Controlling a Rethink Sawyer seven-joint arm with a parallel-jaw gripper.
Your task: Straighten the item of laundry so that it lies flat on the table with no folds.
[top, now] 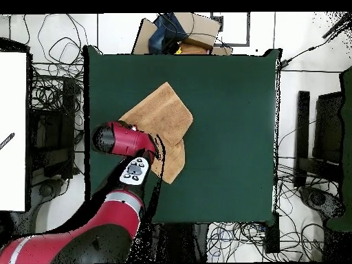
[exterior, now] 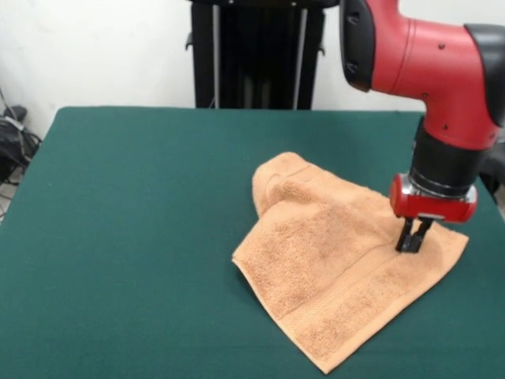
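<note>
Status check, front view, left to right.

Left half of the large dark green felt-topped table (exterior: 126,237): bare cloth, nothing on it.

Right of centre: the small light orange-tan terry-cloth towel (exterior: 331,268) lies turned diamond-wise, one corner pointing at the table's near edge. The near and middle parts look flat, and the woven band runs straight along the lower edges. The far corner is not flat: it is doubled over on itself, making a rounded, puffed hump with a crease across it. The overhead view agrees, showing one layer lying over another.

Right: my black two-fingered gripper (exterior: 413,237), under its red wrist collar, stands upright on the towel near its right-hand corner. The fingers are drawn fully together, and the tips press into the pile. Whether they have pinched any cloth, I cannot tell.

Judgement: task partly done. Most of the towel is spread; the folded far corner remains to be opened out and laid down.
</note>
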